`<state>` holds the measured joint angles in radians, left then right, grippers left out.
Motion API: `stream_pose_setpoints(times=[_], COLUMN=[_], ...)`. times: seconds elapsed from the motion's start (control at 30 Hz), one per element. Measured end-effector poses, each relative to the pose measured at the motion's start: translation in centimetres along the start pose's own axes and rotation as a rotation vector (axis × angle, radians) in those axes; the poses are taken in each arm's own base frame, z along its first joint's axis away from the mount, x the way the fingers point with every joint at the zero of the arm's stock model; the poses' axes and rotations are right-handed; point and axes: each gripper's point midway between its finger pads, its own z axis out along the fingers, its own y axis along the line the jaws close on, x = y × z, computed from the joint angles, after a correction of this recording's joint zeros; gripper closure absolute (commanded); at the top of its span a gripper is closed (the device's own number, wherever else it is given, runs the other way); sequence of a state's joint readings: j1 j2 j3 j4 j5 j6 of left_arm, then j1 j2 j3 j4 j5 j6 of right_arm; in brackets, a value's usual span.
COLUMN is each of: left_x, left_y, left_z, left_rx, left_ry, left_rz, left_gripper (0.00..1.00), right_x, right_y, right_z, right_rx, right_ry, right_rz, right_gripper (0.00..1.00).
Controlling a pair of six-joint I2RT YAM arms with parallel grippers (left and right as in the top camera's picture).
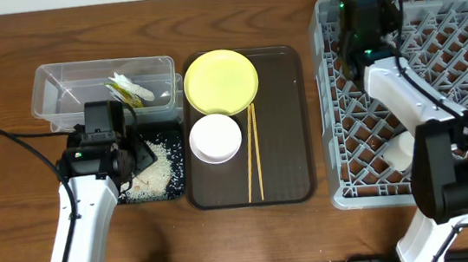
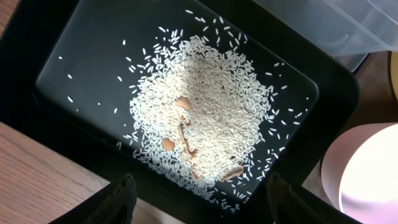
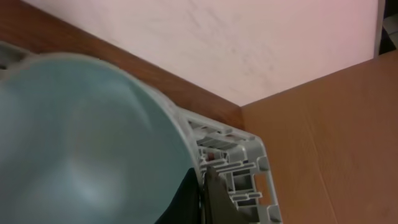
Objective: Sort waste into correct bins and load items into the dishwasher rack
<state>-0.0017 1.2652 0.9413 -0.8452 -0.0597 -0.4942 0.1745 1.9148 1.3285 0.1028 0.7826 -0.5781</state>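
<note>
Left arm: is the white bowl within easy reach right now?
Likely yes. The left gripper hangs open and empty over the black tray, and the white bowl sits right next to it on the brown tray, nothing lying across it.

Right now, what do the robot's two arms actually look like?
Both the left arm and right arm have smooth white links joined by chunky black housings with small green lights. A thin black cable trails off the left one; its fingers are black.

Even bright light; blurry bowl (image 3: 81, 137).
</note>
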Motion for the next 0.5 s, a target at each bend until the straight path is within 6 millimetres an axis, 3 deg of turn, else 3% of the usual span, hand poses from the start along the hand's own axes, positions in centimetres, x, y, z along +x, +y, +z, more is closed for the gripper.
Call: stream_pose_setpoints(times=[0.23,0.5], left_x=[0.0,0.0], left_y=[0.0,0.0], left_z=[0.0,0.0], left_rx=[0.0,0.0], left_ry=[0.0,0.0], left_rz=[0.0,0.0], left_gripper=[0.3,0.3], right_x=[-0.3,1.8], right_y=[1.3,2.7], right_z=[-0.9,-1.9], right_rx=[-0.022,-0.059], right_ry=[0.001,0.095], right_rz=[-0.015,-0.001], right_gripper=[0.99,0.99])
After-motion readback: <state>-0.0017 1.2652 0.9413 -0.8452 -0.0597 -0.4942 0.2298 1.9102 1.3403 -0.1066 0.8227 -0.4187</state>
